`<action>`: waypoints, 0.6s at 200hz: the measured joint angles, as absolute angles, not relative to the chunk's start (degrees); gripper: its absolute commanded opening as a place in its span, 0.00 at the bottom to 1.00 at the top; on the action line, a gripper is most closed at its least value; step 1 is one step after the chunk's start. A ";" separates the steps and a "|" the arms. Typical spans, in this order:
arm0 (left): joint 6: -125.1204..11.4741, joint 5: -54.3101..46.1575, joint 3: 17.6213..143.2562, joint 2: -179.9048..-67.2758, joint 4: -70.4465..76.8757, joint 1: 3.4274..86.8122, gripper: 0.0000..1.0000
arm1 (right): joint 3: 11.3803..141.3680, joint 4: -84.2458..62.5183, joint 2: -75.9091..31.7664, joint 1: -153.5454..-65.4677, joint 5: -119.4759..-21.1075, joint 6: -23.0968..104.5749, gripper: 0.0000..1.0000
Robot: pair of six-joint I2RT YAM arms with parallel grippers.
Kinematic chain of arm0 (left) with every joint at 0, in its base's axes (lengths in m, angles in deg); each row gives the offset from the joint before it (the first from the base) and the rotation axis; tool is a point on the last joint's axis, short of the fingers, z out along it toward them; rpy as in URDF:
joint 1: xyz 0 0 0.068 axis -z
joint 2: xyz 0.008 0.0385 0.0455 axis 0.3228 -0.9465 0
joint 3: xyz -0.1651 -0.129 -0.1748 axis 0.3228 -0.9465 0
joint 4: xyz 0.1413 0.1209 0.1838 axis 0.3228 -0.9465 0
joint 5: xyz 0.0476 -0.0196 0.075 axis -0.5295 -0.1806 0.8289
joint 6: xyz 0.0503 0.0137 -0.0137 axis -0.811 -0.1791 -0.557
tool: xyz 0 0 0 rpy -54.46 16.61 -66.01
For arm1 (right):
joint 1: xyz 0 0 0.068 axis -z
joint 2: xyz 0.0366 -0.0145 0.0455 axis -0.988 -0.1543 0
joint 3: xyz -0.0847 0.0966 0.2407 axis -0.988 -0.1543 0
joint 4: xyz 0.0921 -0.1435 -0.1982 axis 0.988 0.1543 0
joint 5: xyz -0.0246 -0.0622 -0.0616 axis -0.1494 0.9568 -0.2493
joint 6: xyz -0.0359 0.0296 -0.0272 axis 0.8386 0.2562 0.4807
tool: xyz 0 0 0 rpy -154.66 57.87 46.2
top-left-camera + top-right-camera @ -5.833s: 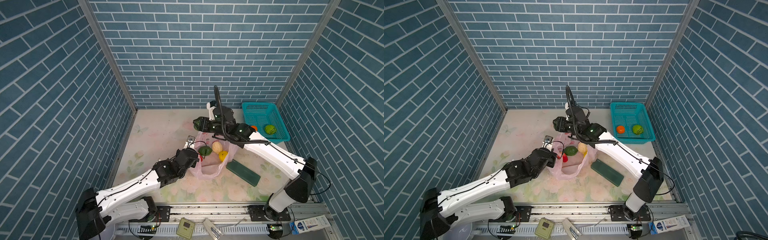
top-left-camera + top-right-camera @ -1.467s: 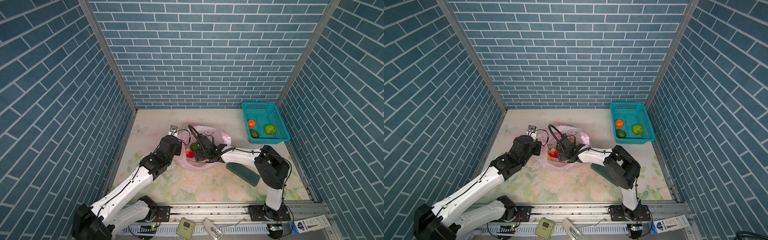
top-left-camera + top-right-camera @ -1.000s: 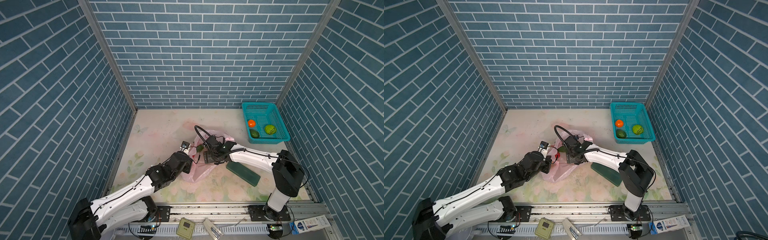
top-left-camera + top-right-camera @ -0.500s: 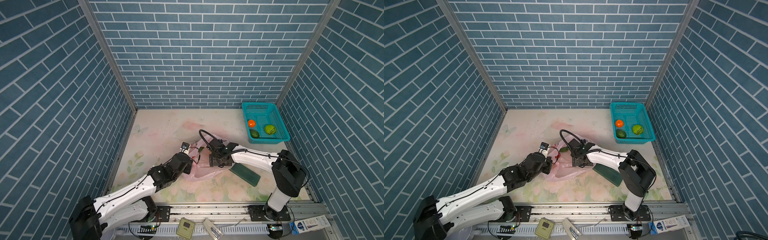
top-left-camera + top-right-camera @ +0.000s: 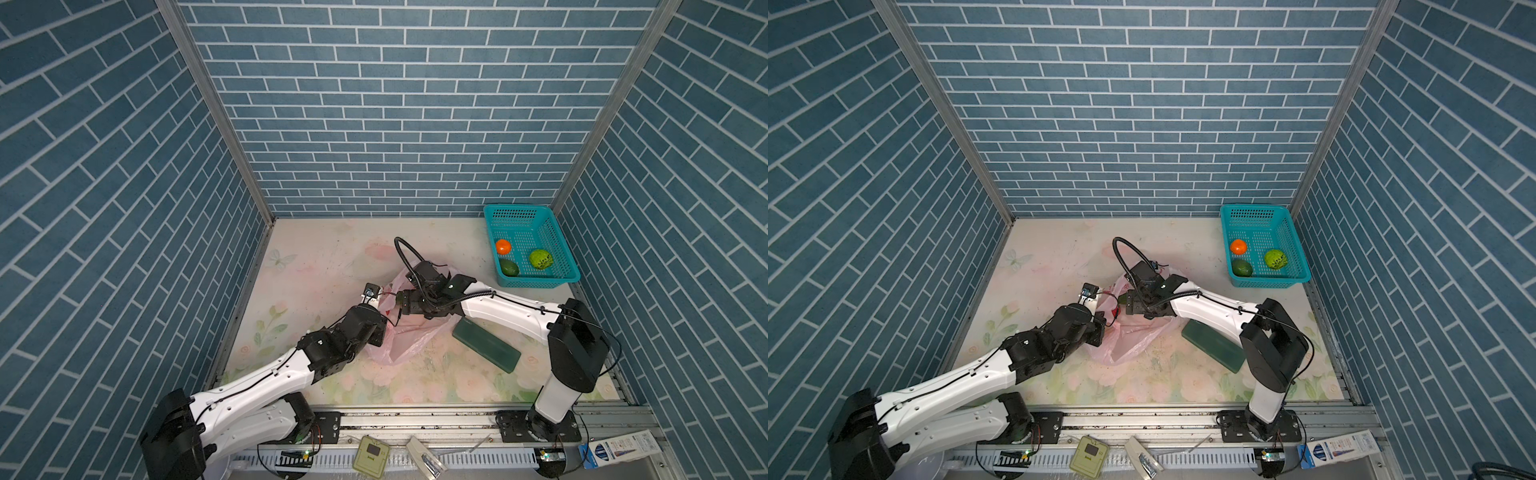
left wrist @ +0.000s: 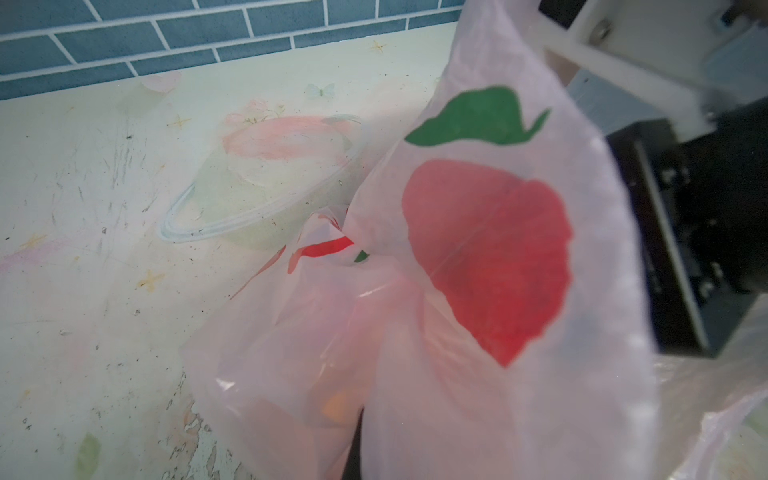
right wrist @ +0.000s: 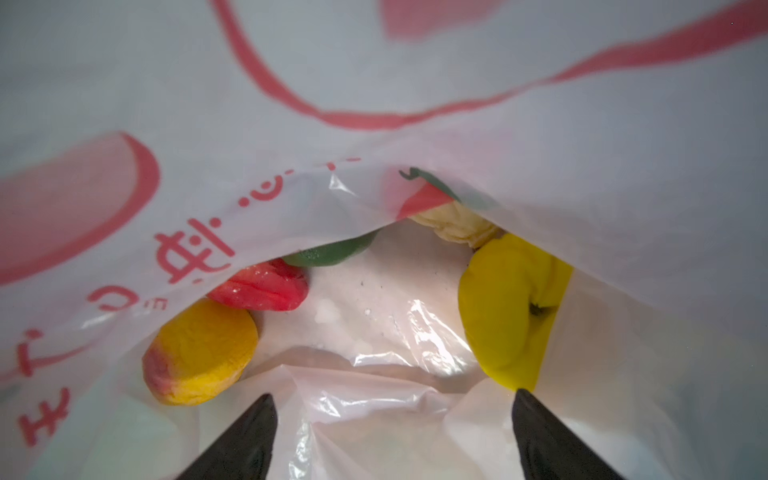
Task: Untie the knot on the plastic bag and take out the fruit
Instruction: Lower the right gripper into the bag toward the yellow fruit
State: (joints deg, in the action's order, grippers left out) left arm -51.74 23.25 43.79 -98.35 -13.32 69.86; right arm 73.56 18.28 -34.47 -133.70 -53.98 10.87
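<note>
The pale-pink plastic bag [image 5: 409,340] lies crumpled mid-table in both top views, mouth open; the knot is out of view. My left gripper [image 5: 384,328] is shut on the bag's edge, and in the left wrist view the printed film [image 6: 478,249] drapes right over its jaws. My right gripper [image 7: 395,415] stands open inside the bag's mouth, nothing between its black fingertips [image 7: 266,415]. Beyond them lies fruit: a yellow one [image 7: 511,316], a peach-coloured one [image 7: 199,353], a red one [image 7: 262,286], a dark green one [image 7: 332,251] and a cream one [image 7: 457,228].
A teal basket [image 5: 540,284] at the back right holds an orange fruit [image 5: 503,246], a dark green one [image 5: 509,268] and a bright green one [image 5: 540,259]. A flat dark green block [image 5: 486,345] lies right of the bag, under the right arm.
The left arm has drawn back toward the table's front with the bag's edge, and the right gripper followed inside the mouth. In the last half second the left arm barely moved, while the right gripper moved left and toward the back.
</note>
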 measured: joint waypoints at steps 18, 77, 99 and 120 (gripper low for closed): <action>-51.71 23.27 43.79 -98.37 -12.95 69.86 0.00 | 74.41 17.03 -36.72 -133.24 -53.93 10.93 0.88; -51.71 23.67 43.79 -98.40 -12.71 69.86 0.00 | 77.10 18.87 -39.15 -130.90 -49.30 13.42 0.88; -51.71 23.77 43.79 -98.33 -12.71 69.86 0.00 | 77.10 20.25 -39.17 -130.57 -47.70 13.93 0.88; -51.69 23.95 43.79 -98.33 -12.71 69.86 0.00 | 77.10 20.64 -39.24 -130.29 -47.14 14.08 0.88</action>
State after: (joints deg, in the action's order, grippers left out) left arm -51.69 23.95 43.79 -98.33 -12.71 69.86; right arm 77.10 20.64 -39.24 -130.29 -47.14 14.08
